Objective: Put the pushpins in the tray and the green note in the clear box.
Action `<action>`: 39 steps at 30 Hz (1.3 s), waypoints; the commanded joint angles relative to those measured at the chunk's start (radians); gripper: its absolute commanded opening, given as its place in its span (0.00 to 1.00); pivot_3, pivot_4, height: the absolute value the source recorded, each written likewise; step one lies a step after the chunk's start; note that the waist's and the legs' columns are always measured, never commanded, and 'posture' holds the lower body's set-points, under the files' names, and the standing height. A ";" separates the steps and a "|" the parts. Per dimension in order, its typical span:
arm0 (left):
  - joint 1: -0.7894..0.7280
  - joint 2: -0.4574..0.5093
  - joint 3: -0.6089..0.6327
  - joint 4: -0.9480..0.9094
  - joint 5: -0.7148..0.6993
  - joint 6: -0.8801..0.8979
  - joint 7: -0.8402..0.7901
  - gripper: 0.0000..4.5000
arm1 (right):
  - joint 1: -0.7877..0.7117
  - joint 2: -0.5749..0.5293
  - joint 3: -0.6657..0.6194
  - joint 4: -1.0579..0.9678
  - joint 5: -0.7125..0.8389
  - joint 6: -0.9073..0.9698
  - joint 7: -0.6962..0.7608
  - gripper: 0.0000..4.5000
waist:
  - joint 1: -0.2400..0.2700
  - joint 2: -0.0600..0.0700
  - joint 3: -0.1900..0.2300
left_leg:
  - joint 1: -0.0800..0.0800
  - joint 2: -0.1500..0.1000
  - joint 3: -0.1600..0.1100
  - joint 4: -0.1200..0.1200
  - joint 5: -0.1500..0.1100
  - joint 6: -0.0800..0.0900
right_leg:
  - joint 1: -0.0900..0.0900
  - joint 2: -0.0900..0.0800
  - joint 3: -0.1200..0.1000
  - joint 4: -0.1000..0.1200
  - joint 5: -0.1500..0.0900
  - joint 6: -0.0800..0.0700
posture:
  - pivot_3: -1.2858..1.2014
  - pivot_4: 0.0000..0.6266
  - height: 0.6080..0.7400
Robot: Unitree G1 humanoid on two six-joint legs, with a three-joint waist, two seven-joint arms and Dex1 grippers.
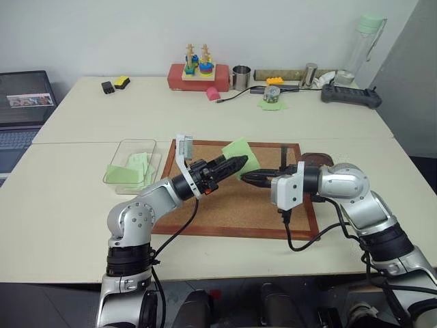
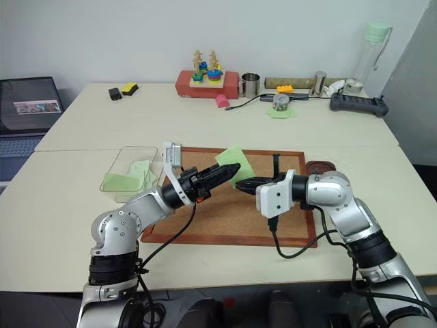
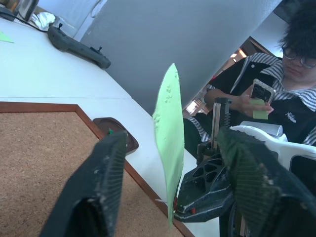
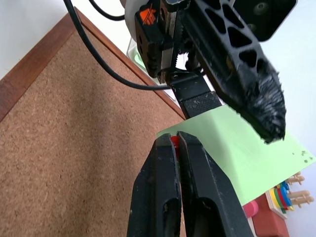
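Note:
The light green note stands tilted above the corkboard. My left gripper is open, one finger on each side of the note, and neither finger presses it. Facing it, my right gripper is shut on a red pushpin at the note's lower corner. Just right of the board lies the dark reddish-brown tray, partly hidden behind my right arm. At the board's left stands the clear box, with green paper in it.
Along the table's far edge are a peg toy on a red base, a metal cup, a small jar on green paper, a black controller and a bottle. A laptop sits far left. A person holds a phone.

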 commanded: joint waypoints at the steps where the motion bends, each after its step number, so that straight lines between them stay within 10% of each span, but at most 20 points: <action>1: -0.005 0.003 0.003 -0.014 -0.034 -0.005 -0.014 0.47 | -0.005 0.003 -0.012 -0.039 0.000 -0.012 -0.022 0.00 | 0.000 0.000 0.000 | 0.000 0.000 0.000 0.000 0.000 0.000 | 0.000 0.000 0.000 0.000 0.000 0.000 | 0.52 0.24 1.00; 14: -0.006 0.035 -0.037 0.011 0.017 -0.044 -0.044 0.01 | -0.004 0.014 0.000 -0.043 -0.005 -0.012 -0.038 0.00 | 0.000 0.000 0.000 | 0.000 0.000 0.000 0.000 0.000 0.000 | 0.000 0.000 0.000 0.000 0.000 0.000 | 0.52 0.24 1.00; 32: 0.029 0.058 -0.175 0.108 0.296 -0.273 -0.026 0.01 | 0.046 -0.009 -0.087 -0.114 0.088 -0.001 -0.064 0.00 | 0.000 0.000 0.000 | 0.000 0.000 0.000 0.000 0.000 0.000 | 0.000 0.000 0.000 -0.001 0.000 0.000 | 0.52 0.24 1.00; 39: 0.008 0.044 -0.164 0.085 0.295 -0.288 -0.028 0.01 | 0.111 -0.062 -0.229 -0.139 0.150 0.285 -0.128 0.00 | 0.003 0.000 0.000 | -0.001 0.000 0.000 0.000 0.000 0.000 | 0.000 -0.001 0.000 -0.001 0.000 0.000 | 0.52 0.24 1.00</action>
